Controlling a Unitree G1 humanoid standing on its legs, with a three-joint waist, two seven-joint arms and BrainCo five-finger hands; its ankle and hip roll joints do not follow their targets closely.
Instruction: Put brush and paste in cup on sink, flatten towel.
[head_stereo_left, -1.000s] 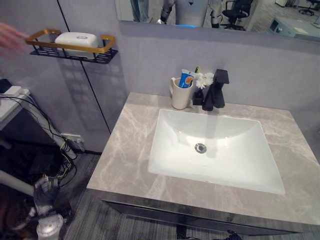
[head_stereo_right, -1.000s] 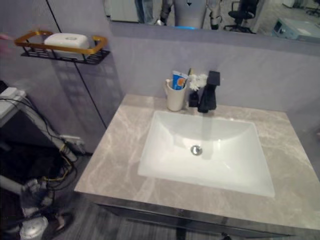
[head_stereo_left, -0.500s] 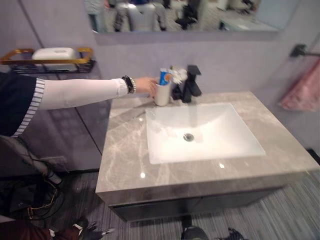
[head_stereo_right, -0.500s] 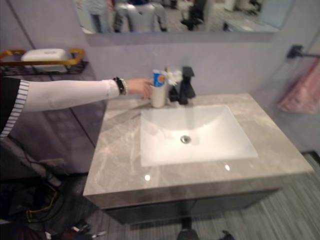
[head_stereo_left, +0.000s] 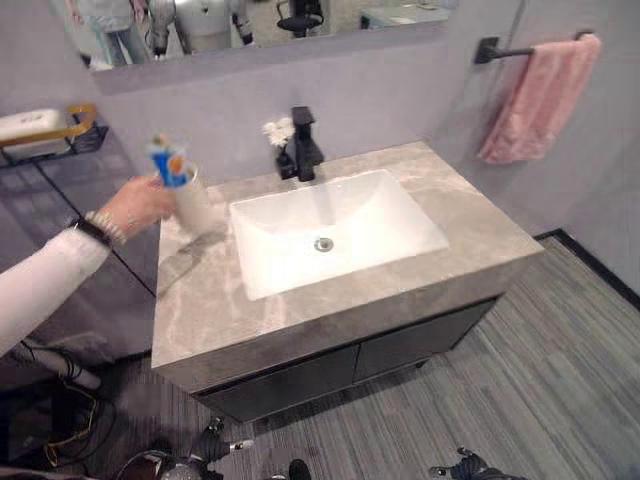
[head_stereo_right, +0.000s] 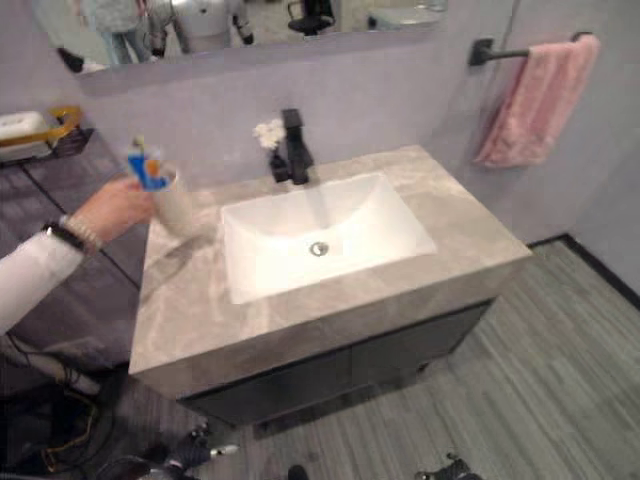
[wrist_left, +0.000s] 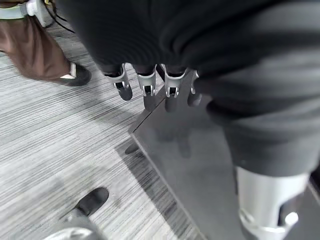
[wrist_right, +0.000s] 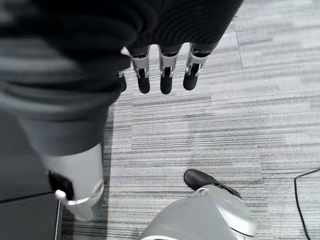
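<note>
The cup (head_stereo_left: 193, 200) with the toothpaste tube (head_stereo_left: 172, 165) standing in it is at the far left of the marble counter (head_stereo_left: 330, 290), held by a person's hand (head_stereo_left: 135, 207) whose white sleeve (head_stereo_left: 40, 290) reaches in from the left; whether the cup rests on the stone or is lifted off it cannot be told, and the brush cannot be picked out. The white basin (head_stereo_left: 330, 228) takes the counter's middle, leaving bare stone strips along the front edge and on the right. A black faucet (head_stereo_left: 303, 145) stands at the basin's back rim with a small white flower (head_stereo_left: 274, 130) just beside it. The pink towel (head_stereo_left: 535, 100) hangs bunched on a black bar (head_stereo_left: 505, 50) on the wall to the right, well apart from the counter. A wall shelf (head_stereo_left: 45, 135) with a white item on it sits to the left. Open grey striped floor (head_stereo_left: 540, 380) lies in front and to the right of the cabinet. No print is legible on the tube. The left hand (wrist_left: 150, 82) and the right hand (wrist_right: 162, 67) each hang over the floor with fingers straight and relaxed, holding nothing. A person's shoe and trouser leg (wrist_left: 35, 50) show near the left hand.
</note>
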